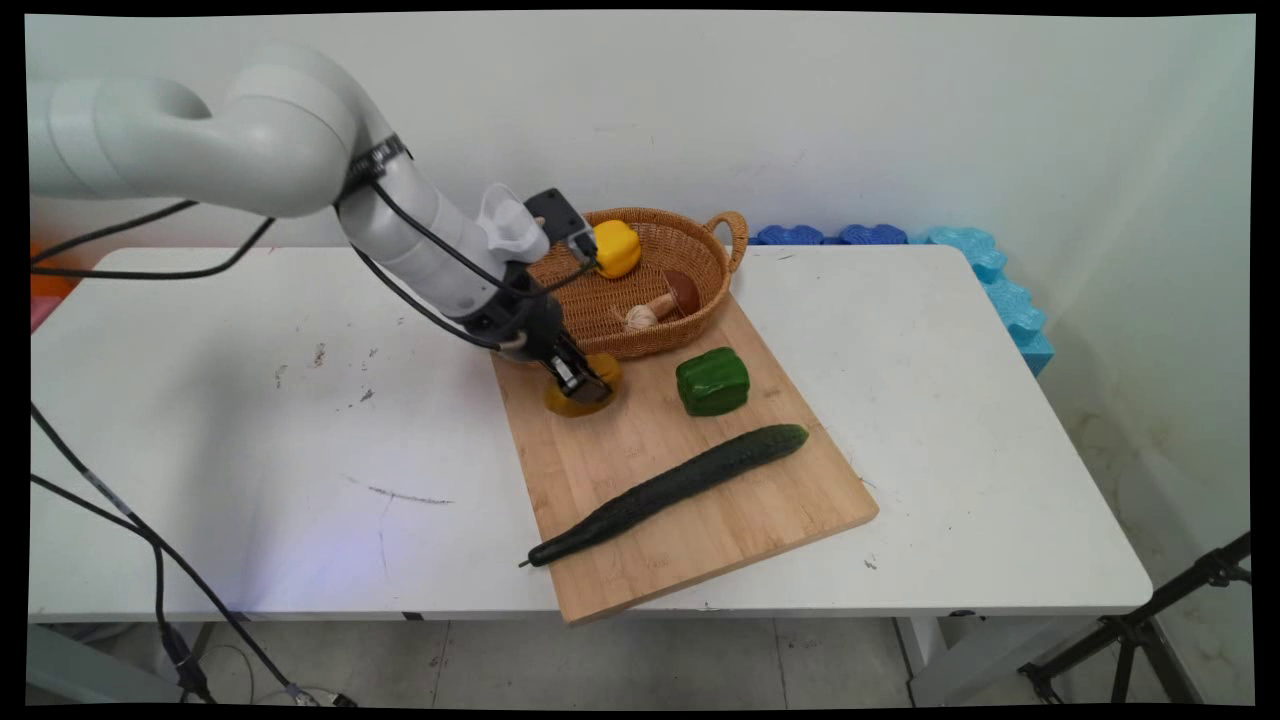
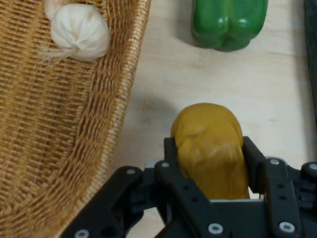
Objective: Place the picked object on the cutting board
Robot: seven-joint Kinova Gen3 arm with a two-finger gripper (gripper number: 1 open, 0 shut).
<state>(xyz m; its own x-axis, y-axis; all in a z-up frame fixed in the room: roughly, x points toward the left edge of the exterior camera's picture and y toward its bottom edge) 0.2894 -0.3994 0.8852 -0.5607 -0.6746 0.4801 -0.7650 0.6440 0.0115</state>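
My gripper (image 1: 582,385) is above the wooden cutting board (image 1: 690,500), its fingers closed against both sides of a dark yellow, lumpy vegetable (image 2: 212,148), perhaps a potato. That vegetable (image 1: 572,400) is held above the board's far left corner, just in front of the wicker basket (image 1: 660,340). In the hand view the basket's wall (image 2: 114,124) lies to the left, with a garlic bulb (image 2: 79,32) inside. A green bell pepper (image 2: 228,22) lies ahead on the board.
The basket also holds a yellow bell pepper (image 1: 617,247), a mushroom (image 1: 680,292) and the garlic bulb (image 1: 640,317). A green pepper (image 1: 712,381) and a long cucumber (image 1: 670,490) lie on the board. Blue foam pieces (image 1: 960,270) line the back right.
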